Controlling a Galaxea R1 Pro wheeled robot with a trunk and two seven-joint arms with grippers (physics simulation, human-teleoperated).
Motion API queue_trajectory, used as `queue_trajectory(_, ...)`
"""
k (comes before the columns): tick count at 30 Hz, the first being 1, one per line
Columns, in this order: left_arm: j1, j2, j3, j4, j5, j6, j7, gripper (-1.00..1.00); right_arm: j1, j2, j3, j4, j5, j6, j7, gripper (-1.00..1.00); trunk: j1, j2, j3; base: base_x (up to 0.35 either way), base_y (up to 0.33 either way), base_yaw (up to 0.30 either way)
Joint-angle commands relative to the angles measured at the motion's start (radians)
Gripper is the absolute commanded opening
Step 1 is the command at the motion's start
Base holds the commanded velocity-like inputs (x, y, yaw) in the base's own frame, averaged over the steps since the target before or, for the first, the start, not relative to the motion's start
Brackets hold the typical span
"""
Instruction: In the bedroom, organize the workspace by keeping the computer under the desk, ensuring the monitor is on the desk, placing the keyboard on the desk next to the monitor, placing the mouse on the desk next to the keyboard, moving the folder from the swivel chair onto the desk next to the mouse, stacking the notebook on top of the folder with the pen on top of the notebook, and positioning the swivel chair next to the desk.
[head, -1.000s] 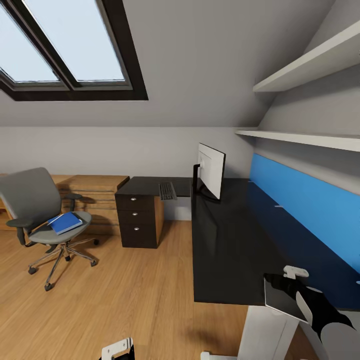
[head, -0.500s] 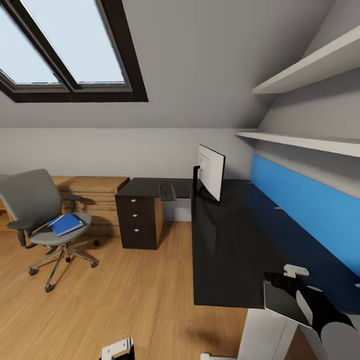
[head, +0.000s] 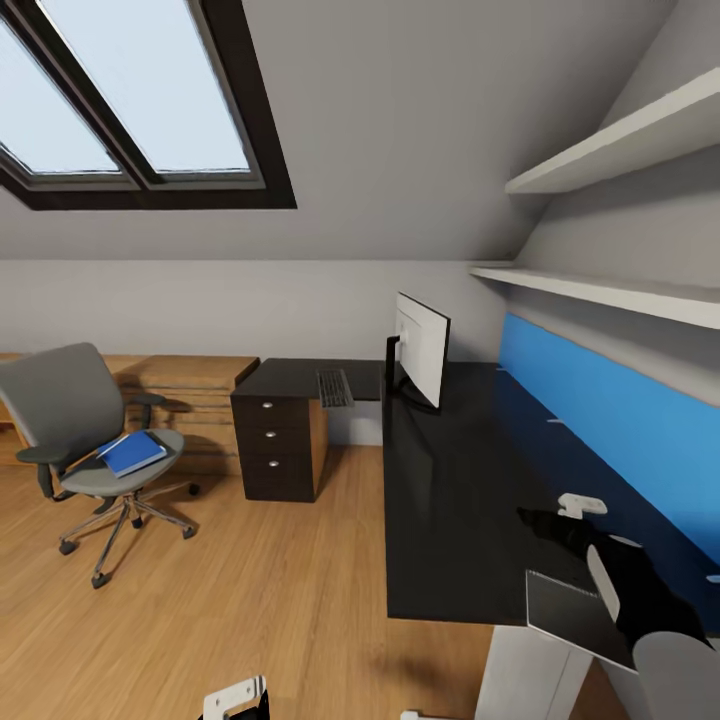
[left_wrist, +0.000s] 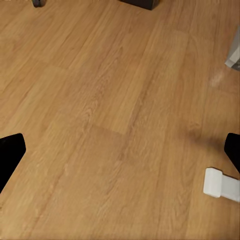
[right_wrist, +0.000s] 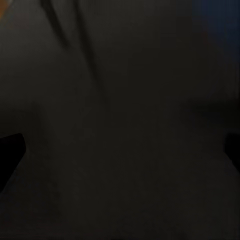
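Note:
The black L-shaped desk (head: 450, 500) runs along the right wall. The monitor (head: 422, 348) stands on it, side-on, and the keyboard (head: 335, 386) lies on the far wing just left of the monitor. A dark grey notebook (head: 565, 612) lies at the desk's near edge and appears to overhang it. My right gripper (head: 540, 522) hovers over the desktop just beyond the notebook, open and holding nothing (right_wrist: 120, 155). At the left the swivel chair (head: 70, 415) stands apart from the desk, with the blue folder (head: 132, 452) on its seat. My left gripper (left_wrist: 120, 155) hangs open over the wood floor.
A dark three-drawer unit (head: 275, 445) stands under the desk's far wing, beside a light wooden dresser (head: 190, 385). A blue wall panel (head: 610, 420) and two white shelves (head: 600, 285) line the right wall. A white desk leg (head: 525, 675) is close below me.
My right gripper has moved forward over the desk, off the notebook, which now lies uncovered at the near edge. The camera has shifted slightly.

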Motion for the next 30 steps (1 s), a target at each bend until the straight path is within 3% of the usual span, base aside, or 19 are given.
queue_trajectory(1,0.0,0.001,-0.002,-0.003,0.007,0.005,0.006,1.0,0.005,0.004,-0.004,-0.024,0.003,0.02,0.009,1.0,-0.004,0.007,0.002,0.0,0.0,0.0)
queue_trajectory(6,0.0,0.0,-0.002,-0.002,0.007,0.005,0.006,1.0,0.057,0.02,-0.005,-0.164,-0.001,0.108,0.016,1.0,-0.023,0.042,0.018,0.0,0.0,0.0)
queue_trajectory(10,0.0,0.001,-0.002,-0.002,0.007,0.005,0.006,1.0,0.123,0.056,-0.007,-0.333,-0.015,0.212,0.018,1.0,-0.038,0.07,0.03,0.0,0.0,0.0)
queue_trajectory(13,0.0,0.001,-0.002,-0.002,0.007,0.005,0.006,1.0,0.143,0.066,-0.007,-0.387,-0.032,0.25,0.018,1.0,-0.046,0.084,0.037,0.0,0.0,0.0)
queue_trajectory(17,0.0,0.001,-0.002,-0.002,0.007,0.005,0.005,1.0,0.162,0.074,-0.009,-0.449,-0.083,0.3,0.018,1.0,-0.046,0.084,0.037,0.0,0.0,0.0)
queue_trajectory(18,0.0,0.001,-0.001,-0.002,0.007,0.005,0.005,1.0,0.169,0.075,-0.014,-0.486,-0.178,0.363,0.018,1.0,-0.046,0.084,0.037,0.0,0.0,0.0)
queue_trajectory(22,0.0,0.001,-0.001,-0.002,0.007,0.006,0.003,1.0,0.171,0.074,-0.027,-0.504,-0.229,0.397,0.018,1.0,-0.046,0.084,0.037,0.0,0.0,0.0)
queue_trajectory(30,0.0,0.002,-0.001,-0.003,0.007,0.005,0.002,1.0,0.172,0.077,-0.048,-0.511,-0.249,0.41,0.018,1.0,-0.046,0.084,0.038,-0.179,0.055,-0.107)
